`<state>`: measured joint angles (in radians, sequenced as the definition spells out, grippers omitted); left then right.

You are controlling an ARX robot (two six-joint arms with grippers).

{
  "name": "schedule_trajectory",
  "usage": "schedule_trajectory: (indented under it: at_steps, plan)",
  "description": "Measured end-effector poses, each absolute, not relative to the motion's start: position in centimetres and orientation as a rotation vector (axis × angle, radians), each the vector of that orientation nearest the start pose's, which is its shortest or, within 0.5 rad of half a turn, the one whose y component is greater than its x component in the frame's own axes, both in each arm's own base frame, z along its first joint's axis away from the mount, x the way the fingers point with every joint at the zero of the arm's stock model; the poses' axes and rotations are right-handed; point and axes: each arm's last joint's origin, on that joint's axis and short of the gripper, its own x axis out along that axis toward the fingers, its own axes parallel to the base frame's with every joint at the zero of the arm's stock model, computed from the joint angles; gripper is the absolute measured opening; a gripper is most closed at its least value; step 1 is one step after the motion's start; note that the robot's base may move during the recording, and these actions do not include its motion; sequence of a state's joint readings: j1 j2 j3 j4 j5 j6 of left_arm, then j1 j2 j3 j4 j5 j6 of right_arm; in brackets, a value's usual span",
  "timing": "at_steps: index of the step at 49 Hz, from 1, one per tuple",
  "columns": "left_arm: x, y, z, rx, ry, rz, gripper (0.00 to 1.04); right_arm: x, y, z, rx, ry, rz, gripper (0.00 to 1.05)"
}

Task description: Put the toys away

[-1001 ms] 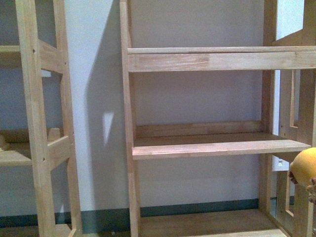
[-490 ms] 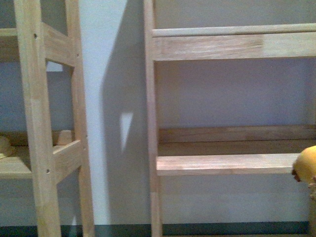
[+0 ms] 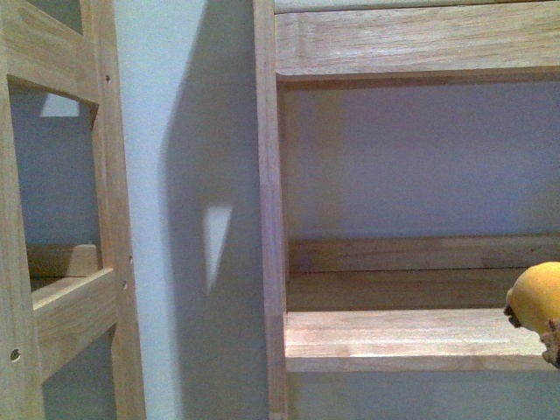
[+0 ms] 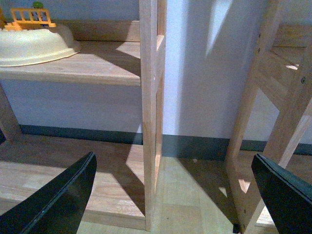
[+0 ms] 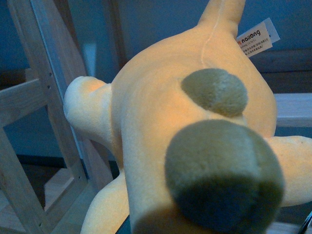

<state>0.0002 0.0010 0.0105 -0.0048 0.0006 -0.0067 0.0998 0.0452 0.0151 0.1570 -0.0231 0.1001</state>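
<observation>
The soft orange-yellow plush animal (image 5: pixel 185 146) with olive-brown patches fills the right wrist view and, in the front view, shows at the right end of the pale wooden shelf board (image 3: pixel 411 339). It looks mid-carry; the next move is to lift the toy higher, up to the level of the upper board. The toy hides the right gripper's jaws, so I cannot tell its grip. The left gripper (image 4: pixel 173 163) hangs spread and empty. The toy's white tag (image 5: pixel 257 36) reads "nailong".

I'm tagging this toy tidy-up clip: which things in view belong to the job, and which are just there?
Job: yellow plush toy; wooden shelf ahead, probably where it goes.
Just there: cream basin; orange fence-like piece behind it; left shelf unit.
</observation>
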Motion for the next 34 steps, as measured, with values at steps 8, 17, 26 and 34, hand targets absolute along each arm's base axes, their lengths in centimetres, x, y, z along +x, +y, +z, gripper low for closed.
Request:
schedule_trajectory:
  at_steps: [8, 17, 26, 34]
  plan:
    - [9.7, 0.0, 16.7, -0.007, -0.005, 0.001, 0.99, 9.9, 0.9, 18.1, 0.097, -0.058, 0.175, 0.07]
    - [9.7, 0.0, 16.7, -0.007, -0.005, 0.0, 0.99, 10.7, -1.3, 22.9, 0.083, -0.113, 0.16, 0.07]
    - [9.7, 0.0, 16.7, -0.007, -0.005, 0.0, 0.99, 10.9, -2.0, 29.2, 0.046, -0.233, 0.151, 0.07]
    - [9.7, 0.0, 16.7, -0.007, -0.005, 0.0, 0.99, 11.0, -2.3, 34.5, 0.0, -0.34, 0.156, 0.07]
